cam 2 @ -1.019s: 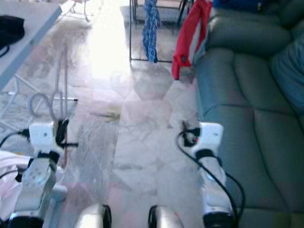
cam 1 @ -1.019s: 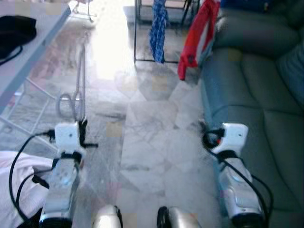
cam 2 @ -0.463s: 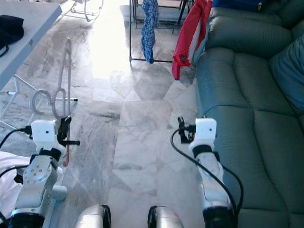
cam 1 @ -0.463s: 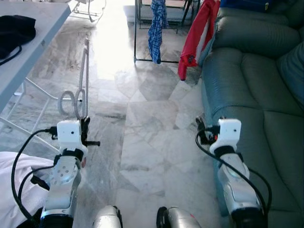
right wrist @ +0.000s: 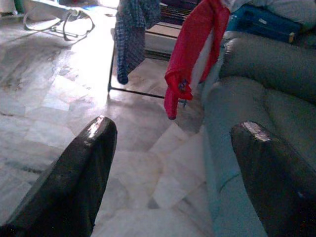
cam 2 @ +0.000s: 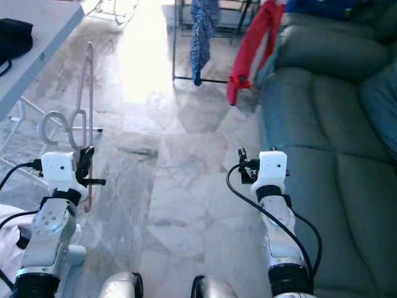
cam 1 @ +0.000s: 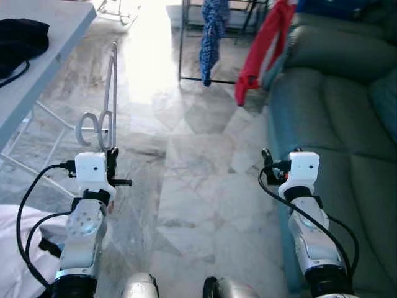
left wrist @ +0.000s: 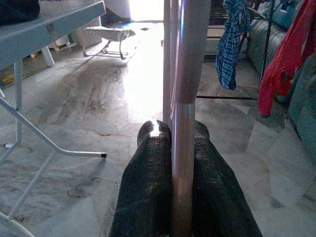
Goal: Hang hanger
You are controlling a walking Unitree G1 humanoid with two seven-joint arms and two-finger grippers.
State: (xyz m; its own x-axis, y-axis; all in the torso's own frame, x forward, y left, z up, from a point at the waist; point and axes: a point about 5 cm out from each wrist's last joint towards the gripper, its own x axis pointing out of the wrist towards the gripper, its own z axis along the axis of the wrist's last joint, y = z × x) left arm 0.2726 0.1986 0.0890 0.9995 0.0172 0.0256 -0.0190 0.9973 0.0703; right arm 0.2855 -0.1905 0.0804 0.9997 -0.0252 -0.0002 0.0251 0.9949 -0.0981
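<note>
Gripping the hanger (cam 1: 109, 93) upright in the clenched left end effector (left wrist: 174, 148), garments (cam 1: 214, 34) at 12 o'clock; right end effector (right wrist: 173, 148) released, empty.

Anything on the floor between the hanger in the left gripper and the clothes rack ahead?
Nothing visible. The left gripper holds the hanger upright, and bare marble floor runs to the clothes rack, where a blue checked shirt and red garment hang. The sofa lies to the right.

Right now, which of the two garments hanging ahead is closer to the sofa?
The red garment: it hangs right against the arm of the green sofa. The blue checked garment hangs further to the robot's left, on the dark rack.
</note>
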